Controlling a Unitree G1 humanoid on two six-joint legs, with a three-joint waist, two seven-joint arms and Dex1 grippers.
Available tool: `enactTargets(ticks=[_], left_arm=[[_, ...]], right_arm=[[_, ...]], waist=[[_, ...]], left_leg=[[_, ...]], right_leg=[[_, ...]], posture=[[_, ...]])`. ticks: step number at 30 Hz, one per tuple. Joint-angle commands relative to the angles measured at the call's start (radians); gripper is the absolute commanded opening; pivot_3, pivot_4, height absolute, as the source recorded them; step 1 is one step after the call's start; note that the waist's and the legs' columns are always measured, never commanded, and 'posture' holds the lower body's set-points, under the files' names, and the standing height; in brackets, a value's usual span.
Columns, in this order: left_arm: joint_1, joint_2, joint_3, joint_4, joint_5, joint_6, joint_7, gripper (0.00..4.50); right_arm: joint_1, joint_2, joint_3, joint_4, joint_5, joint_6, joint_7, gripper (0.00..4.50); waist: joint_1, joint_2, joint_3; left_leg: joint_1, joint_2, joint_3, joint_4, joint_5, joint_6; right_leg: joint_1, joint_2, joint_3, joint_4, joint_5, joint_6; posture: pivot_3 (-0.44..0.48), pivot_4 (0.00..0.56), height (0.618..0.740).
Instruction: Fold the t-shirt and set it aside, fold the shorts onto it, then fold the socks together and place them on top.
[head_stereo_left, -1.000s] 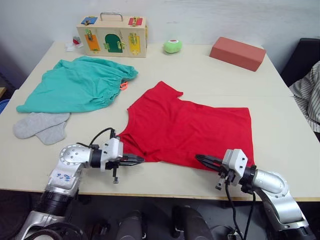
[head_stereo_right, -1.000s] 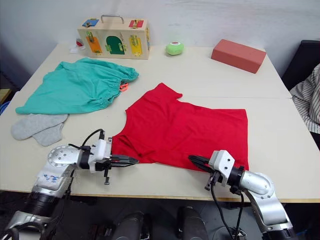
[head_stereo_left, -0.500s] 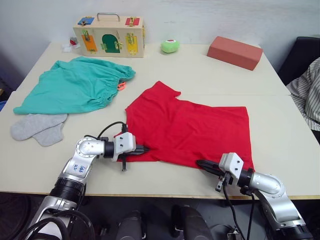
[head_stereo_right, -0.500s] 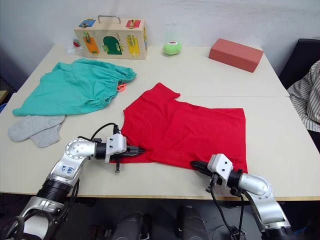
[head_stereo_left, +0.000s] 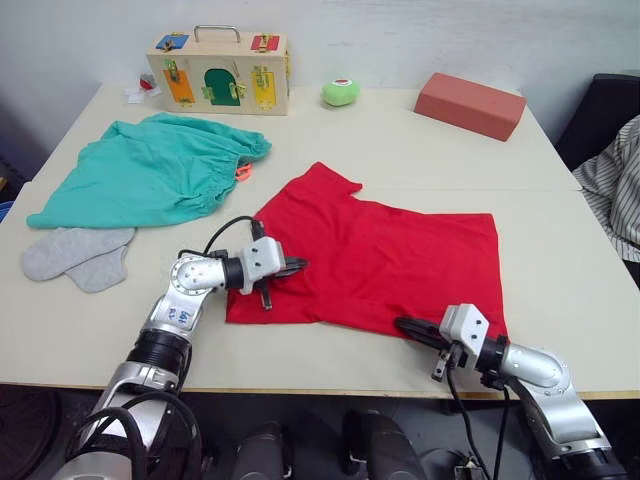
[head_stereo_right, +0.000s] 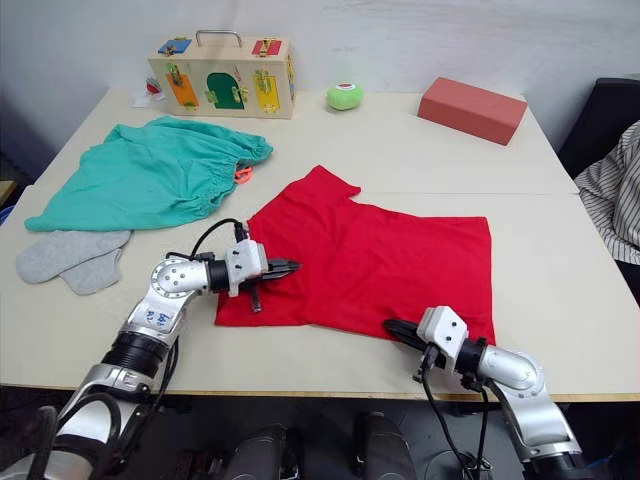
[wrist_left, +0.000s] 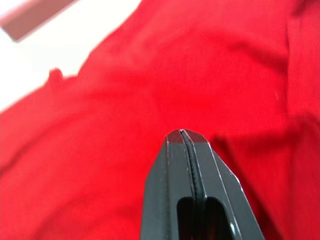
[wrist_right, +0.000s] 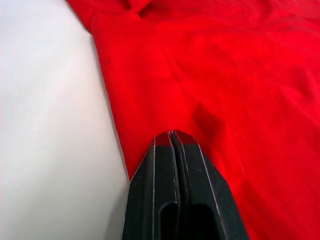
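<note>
The red t-shirt (head_stereo_left: 390, 255) lies spread on the table's near middle, with the neck end toward my left. My left gripper (head_stereo_left: 297, 266) is shut and rests low over the shirt's left part; in the left wrist view the fingertips (wrist_left: 182, 134) are pressed together with no cloth between them. My right gripper (head_stereo_left: 402, 324) is shut and lies at the shirt's near hem; its tips (wrist_right: 171, 134) sit on the red fabric beside bare table. The teal shorts (head_stereo_left: 150, 170) lie at the far left, coral drawstring showing. The grey socks (head_stereo_left: 75, 255) lie side by side just in front of them.
A wooden latch box (head_stereo_left: 218, 62) stands at the back, a green ball (head_stereo_left: 341, 92) beside it. A salmon-red block (head_stereo_left: 470, 104) sits at the back right. A person's striped sleeve (head_stereo_left: 615, 190) and a dark chair (head_stereo_left: 605, 110) are past the table's (head_stereo_left: 420, 160) right edge.
My left gripper has moved away from the table's front edge and rightward, onto the shirt. The shirt's near-left corner now lies flatter and squarer. My right gripper has hardly moved.
</note>
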Motion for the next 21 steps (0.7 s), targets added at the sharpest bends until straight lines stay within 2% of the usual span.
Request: enactTargets(ticks=[1, 5, 9, 13, 21], left_arm=[[0.010, 0.022, 0.086, -0.134, -0.132, 0.046, -0.034, 0.00], [0.185, 0.183, 0.181, -0.299, -0.282, 0.193, -0.179, 0.00], [0.284, 0.247, 0.142, -0.339, -0.222, 0.195, -0.213, 0.00], [0.292, 0.206, 0.098, -0.326, -0.157, 0.195, -0.162, 0.00], [0.175, 0.067, 0.024, -0.167, -0.034, 0.191, -0.032, 0.00]], right_arm=[[0.025, -0.020, -0.038, -0.057, 0.028, -0.006, 0.008, 0.05], [0.035, -0.014, -0.042, -0.133, 0.067, -0.007, 0.020, 0.05], [0.038, 0.006, -0.014, -0.120, 0.050, -0.022, 0.024, 0.05], [0.025, 0.024, 0.006, -0.096, 0.030, -0.030, 0.017, 0.05], [0.020, 0.025, 0.013, -0.064, -0.008, -0.028, -0.005, 0.05]], waist=[[-0.002, 0.000, 0.000], [-0.030, 0.001, 0.000], [-0.019, 0.000, 0.000], [0.005, 0.000, 0.000], [0.006, 0.000, 0.000]], left_leg=[[0.000, 0.000, 0.000, 0.000, 0.000, 0.000], [0.003, 0.001, 0.002, -0.002, 0.001, -0.002], [0.002, 0.002, 0.000, -0.003, 0.002, -0.005], [0.001, -0.001, -0.002, -0.001, 0.001, -0.001], [0.000, -0.001, -0.001, -0.001, 0.000, -0.001]], right_leg=[[0.000, 0.000, 0.000, 0.000, 0.000, 0.000], [0.000, 0.001, 0.002, 0.001, -0.001, -0.001], [-0.001, 0.001, 0.001, 0.002, -0.002, -0.002], [0.000, -0.001, 0.000, 0.002, -0.001, -0.002], [-0.001, 0.000, 0.000, 0.001, -0.001, -0.001]], posture=[[0.000, 0.150, 0.740], [0.000, 0.150, 0.740], [0.000, 0.150, 0.740], [0.000, 0.150, 0.740], [0.000, 0.150, 0.740]])
